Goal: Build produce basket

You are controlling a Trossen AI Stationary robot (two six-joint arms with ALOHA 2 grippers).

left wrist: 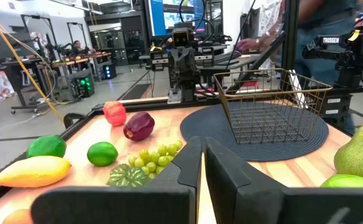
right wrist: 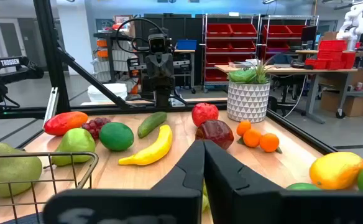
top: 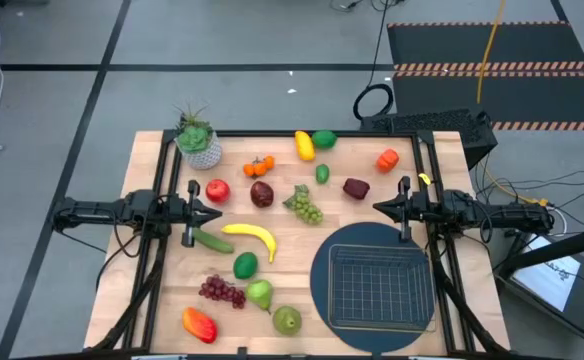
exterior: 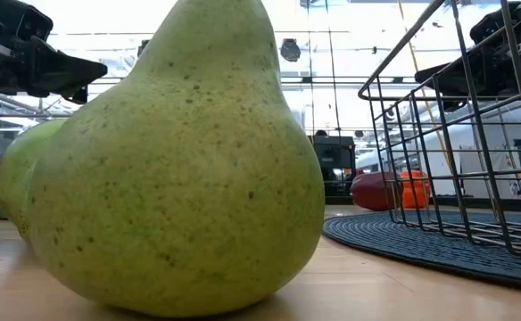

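Dark wire basket (top: 380, 287) sits empty on the blue mat (top: 321, 285) near the bench's front right corner; produce (top: 249, 239) scattered loose, ready to load. Left gripper (top: 215, 213) and right gripper (top: 379, 207) clenched, holding nothing, parked at side edges.

grey floor (top: 222, 40) with dark tape lines is surrounding the table; a black ribbed mat (top: 492, 45) is lying beyond it. red storage bins (right wrist: 231, 37) are filling shelves behind.
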